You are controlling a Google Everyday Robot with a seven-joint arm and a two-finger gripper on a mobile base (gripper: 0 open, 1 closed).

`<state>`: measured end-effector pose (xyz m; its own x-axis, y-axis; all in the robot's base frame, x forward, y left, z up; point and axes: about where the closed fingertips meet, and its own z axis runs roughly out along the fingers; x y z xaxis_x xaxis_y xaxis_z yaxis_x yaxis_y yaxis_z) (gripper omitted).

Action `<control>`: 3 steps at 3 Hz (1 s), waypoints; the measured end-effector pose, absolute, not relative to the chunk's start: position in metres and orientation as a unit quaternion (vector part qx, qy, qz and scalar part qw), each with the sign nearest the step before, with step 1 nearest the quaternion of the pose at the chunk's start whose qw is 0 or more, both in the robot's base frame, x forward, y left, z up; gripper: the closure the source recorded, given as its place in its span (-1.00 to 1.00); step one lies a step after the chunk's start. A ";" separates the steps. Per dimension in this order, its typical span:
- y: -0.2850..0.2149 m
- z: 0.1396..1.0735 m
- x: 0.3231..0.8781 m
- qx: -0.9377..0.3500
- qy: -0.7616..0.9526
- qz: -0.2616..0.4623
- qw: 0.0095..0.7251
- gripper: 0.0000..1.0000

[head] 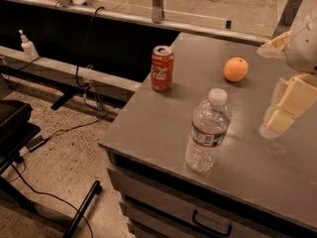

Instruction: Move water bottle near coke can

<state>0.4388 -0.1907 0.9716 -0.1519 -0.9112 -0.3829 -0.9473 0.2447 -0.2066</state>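
Note:
The water bottle (208,131) stands upright near the front edge of the grey cabinet top (148,128). It is clear ribbed plastic with a white cap and a dark label band. The coke can (162,68) stands upright at the far left of the top, red with white script, well apart from the bottle. My gripper (277,120) hangs at the right edge of the view, to the right of the bottle and not touching it. It holds nothing that I can see.
A round orange fruit (235,69) lies right of the can, behind the bottle. The cabinet has drawers with a black handle (212,227). Cables and a black chair (15,128) are on the floor at left. A ledge with a spray bottle (28,45) runs along the back left.

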 end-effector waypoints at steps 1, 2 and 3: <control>-0.175 0.964 0.428 -0.607 0.744 0.118 0.253 -1.00; -0.164 0.959 0.414 -0.599 0.729 0.189 0.270 -1.00; -0.150 0.959 0.400 -0.595 0.709 0.248 0.287 -1.00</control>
<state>0.4000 -0.1500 0.9586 -0.1282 -0.7007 -0.7018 -0.9854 0.1696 0.0106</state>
